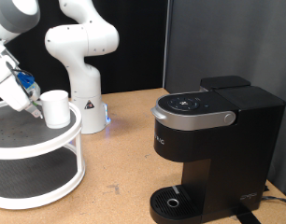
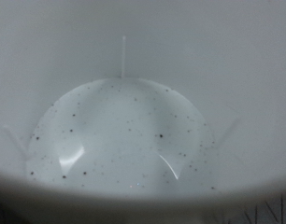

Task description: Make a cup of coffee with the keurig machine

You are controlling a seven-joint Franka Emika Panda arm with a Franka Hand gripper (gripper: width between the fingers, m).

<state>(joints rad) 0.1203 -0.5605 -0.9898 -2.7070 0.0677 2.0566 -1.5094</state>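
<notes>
The white cup stands upright on the top tier of a white round two-tier shelf at the exterior view's left. My gripper comes down from the upper left and sits right at the cup's left side, near its rim. Its fingers are too small to make out there. The wrist view is filled by the cup's inside, white with dark specks on the bottom; no fingers show in it. The black keurig machine stands at the exterior view's right, lid down, with nothing on its round drip tray.
The arm's white base stands behind the shelf, with a blue light low on its side. Bare wooden tabletop lies between the shelf and the machine. A dark curtain hangs behind.
</notes>
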